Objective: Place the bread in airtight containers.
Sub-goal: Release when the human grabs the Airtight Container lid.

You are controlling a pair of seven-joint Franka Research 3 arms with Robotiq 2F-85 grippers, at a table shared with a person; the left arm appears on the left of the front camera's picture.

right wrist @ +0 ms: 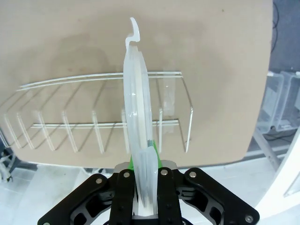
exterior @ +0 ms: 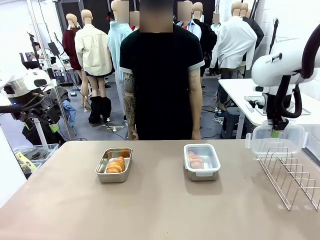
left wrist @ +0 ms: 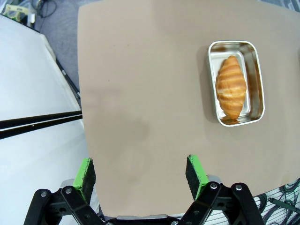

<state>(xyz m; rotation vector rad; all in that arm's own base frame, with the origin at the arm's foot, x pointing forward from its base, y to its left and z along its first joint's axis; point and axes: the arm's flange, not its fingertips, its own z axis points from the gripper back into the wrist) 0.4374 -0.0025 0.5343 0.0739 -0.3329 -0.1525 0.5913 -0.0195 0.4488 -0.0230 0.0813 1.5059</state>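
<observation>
Clear plastic lid (exterior: 276, 138), pinched edge-on in the right gripper (right wrist: 145, 157), hangs above the rack (exterior: 291, 175), presumably bound for the open pan (exterior: 114, 164), whose croissant (left wrist: 231, 87) lies uncovered. The other pan (exterior: 202, 161) is already lidded. The left gripper (left wrist: 140, 171) hovers spread wide over bare table (exterior: 160, 210) near its left edge, with open tabletop between the pans.

White arm, black linkage, green pads

Glossy white right arm (exterior: 280, 62) trails black cables; black left gripper (left wrist: 140, 173) shows silver screws; person's black T-shirt (exterior: 161, 80).
</observation>
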